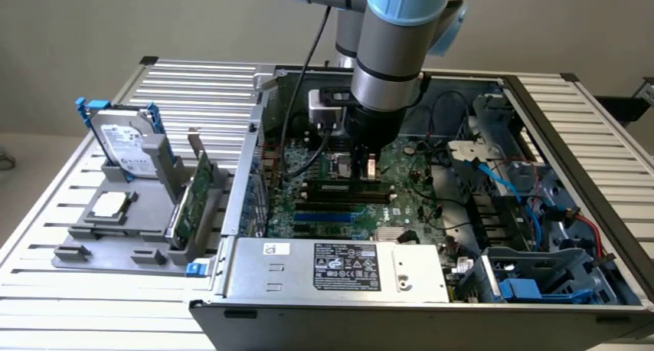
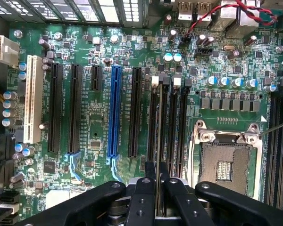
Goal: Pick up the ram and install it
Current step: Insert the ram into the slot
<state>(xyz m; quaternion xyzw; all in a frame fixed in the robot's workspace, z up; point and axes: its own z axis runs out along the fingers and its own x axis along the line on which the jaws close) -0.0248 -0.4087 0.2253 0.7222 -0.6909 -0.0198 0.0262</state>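
Observation:
The ram (image 2: 158, 141) is seen edge-on in the wrist view as a thin line running along the black memory slots (image 2: 172, 127) of the green motherboard (image 2: 99, 127). My gripper (image 2: 157, 172) is shut on it, with one black finger (image 2: 150, 174) pressed against each face. In the exterior view the gripper (image 1: 368, 165) reaches down into the open computer case, and the ram (image 1: 342, 186) lies long and dark just under it, level with the slots. Whether the stick is seated in a slot or just above it cannot be told.
A silver hard drive with blue rails (image 1: 128, 144) and a tall green expansion card (image 1: 199, 190) stand in a grey holder at the exterior view's left. The power supply (image 1: 338, 267), blue cables (image 1: 501, 182) and the CPU socket (image 2: 226, 165) crowd the case around the slots.

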